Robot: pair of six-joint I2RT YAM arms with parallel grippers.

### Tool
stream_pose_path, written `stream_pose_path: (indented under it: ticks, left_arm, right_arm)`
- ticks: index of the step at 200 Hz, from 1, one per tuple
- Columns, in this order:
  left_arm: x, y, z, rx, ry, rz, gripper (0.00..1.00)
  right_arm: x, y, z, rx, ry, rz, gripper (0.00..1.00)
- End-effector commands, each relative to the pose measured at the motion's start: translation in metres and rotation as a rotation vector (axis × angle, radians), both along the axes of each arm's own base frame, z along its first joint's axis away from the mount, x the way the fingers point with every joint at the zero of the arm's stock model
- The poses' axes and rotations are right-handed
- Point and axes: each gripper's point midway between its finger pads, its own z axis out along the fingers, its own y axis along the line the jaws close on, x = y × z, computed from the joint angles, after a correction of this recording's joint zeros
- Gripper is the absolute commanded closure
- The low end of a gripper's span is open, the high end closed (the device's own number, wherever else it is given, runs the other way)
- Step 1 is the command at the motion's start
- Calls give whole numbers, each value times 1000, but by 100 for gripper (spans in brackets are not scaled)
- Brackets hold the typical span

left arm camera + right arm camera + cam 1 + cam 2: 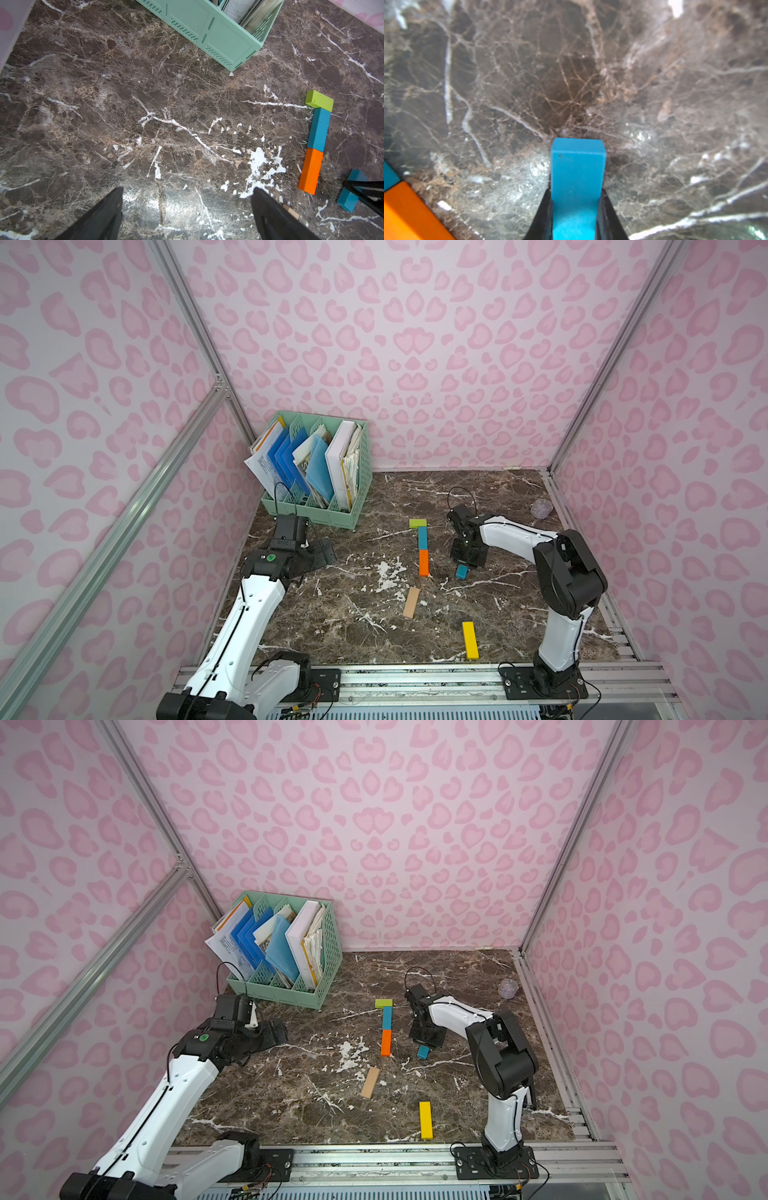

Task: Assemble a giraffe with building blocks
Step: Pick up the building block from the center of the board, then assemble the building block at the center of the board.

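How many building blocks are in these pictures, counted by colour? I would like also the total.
lime green block: 1
teal blue block: 2
orange block: 1
tan block: 1
yellow block: 1
Total: 6

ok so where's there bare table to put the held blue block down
Open marble between the orange block and the left hand, and along the back wall right of the file rack. Crowded beside the orange block, where the right hand holds the blue block.
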Motion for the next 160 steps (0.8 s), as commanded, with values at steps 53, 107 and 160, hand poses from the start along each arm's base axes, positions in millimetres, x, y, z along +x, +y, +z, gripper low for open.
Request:
stream_pose_path:
  ticks: [53, 107, 160]
  left_arm:
    - [0, 0, 0, 10, 7, -11, 1]
    - [2, -1, 0, 4, 3, -15, 1]
    - [3, -3, 0, -6, 0, -23, 1]
  right_arm:
    - [128, -1, 201, 177, -728, 324, 100]
    - [136, -12, 279, -143, -941, 672, 100]
    - [59, 42, 199, -324, -866, 1388, 100]
